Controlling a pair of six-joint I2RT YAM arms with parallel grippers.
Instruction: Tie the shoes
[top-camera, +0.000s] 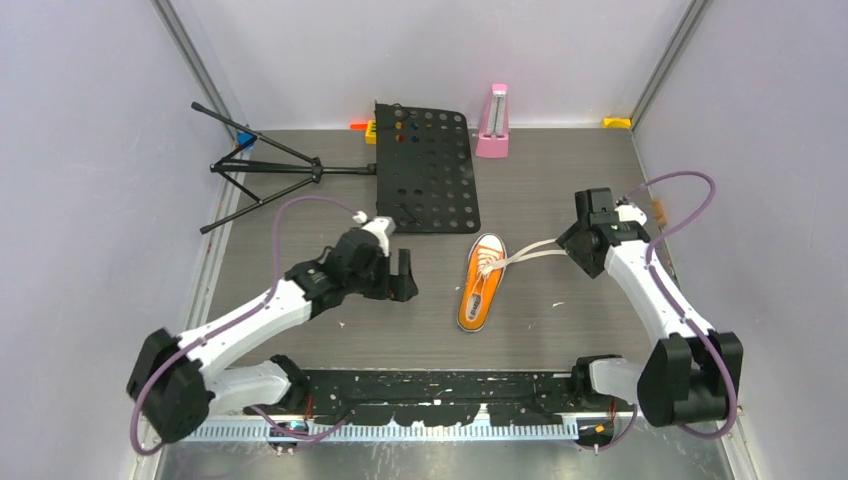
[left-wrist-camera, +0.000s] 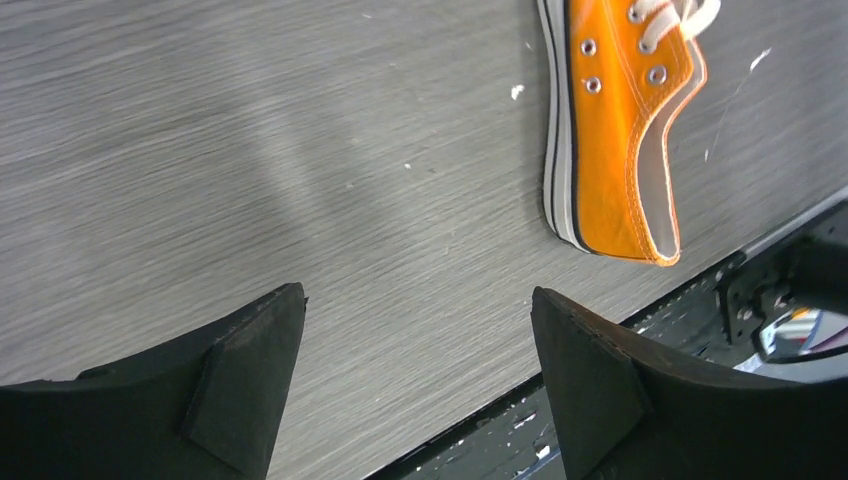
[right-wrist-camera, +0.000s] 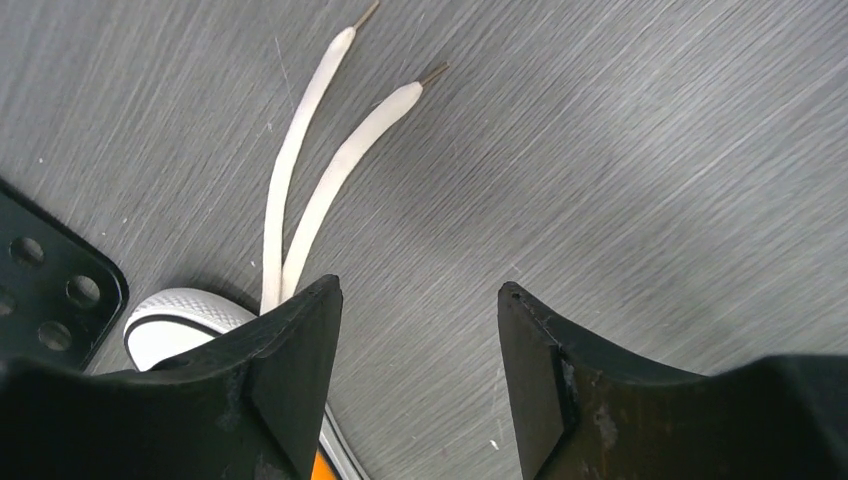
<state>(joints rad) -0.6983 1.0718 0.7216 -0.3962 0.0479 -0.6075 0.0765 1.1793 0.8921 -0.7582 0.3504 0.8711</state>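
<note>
I am looking down on a grey, wood-grained worktop (top-camera: 560, 190) that is sitting inside pale lilac walls (top-camera: 90, 150) on three sides. A few white flecks are showing on the surface. A black stand (top-camera: 425, 170) is lying flat toward the far edge, its tripod legs splaying out to the left, and a pink metronome (top-camera: 492, 125) is standing by the back wall.

The shoe (top-camera: 480, 290) is sitting upright near the middle of the worktop, its white toe cap pointing away from the arms. Its laces (top-camera: 535, 250) are trailing off to the right, untied, both ends lying flat side by side on the surface.

My left hand (top-camera: 403, 275) is hovering just left of the shoe, fingers spread wide and gripping nothing. My right hand (top-camera: 582, 240) is hovering over the laces, right of the toe, its jaws standing apart with only bare worktop between them.
</note>
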